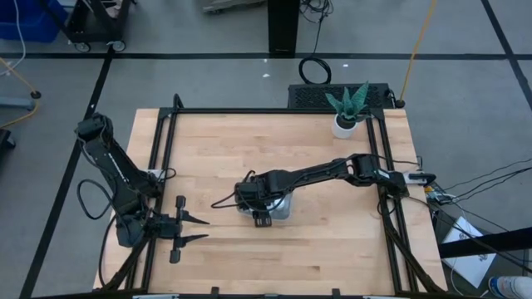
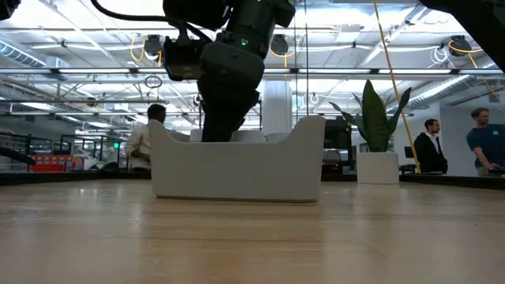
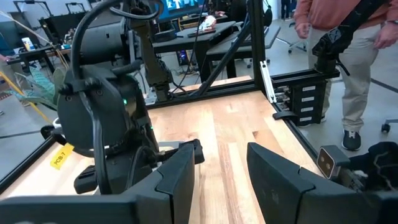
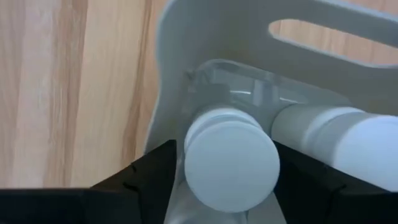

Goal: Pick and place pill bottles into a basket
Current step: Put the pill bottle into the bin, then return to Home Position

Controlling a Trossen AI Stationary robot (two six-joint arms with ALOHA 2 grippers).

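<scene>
The basket (image 1: 274, 205) is a pale low-walled tray resting on its base near the table's middle; it also shows in the low view (image 2: 237, 170). My right gripper (image 4: 227, 171) reaches down into the basket and is opening around a white pill bottle (image 4: 231, 163). A second pill bottle (image 4: 336, 140) lies in the basket beside it. Other bottles are hidden. My left gripper (image 1: 193, 229) is open and empty near the table's left front, pointing toward the basket. My right gripper is letting go of the pill bottle between its two fingers, one on each side of its body just below the cap (image 4: 186, 155). The fingers come from above, pointing down into the basket. The cap faces up toward the wrist; the bottle's lower end is hidden by the cap.
A white pot with a green plant (image 1: 347, 112) stands at the table's far right. A black frame (image 1: 166, 141) runs around the table. People stand in the room beyond the table (image 2: 430, 146).
</scene>
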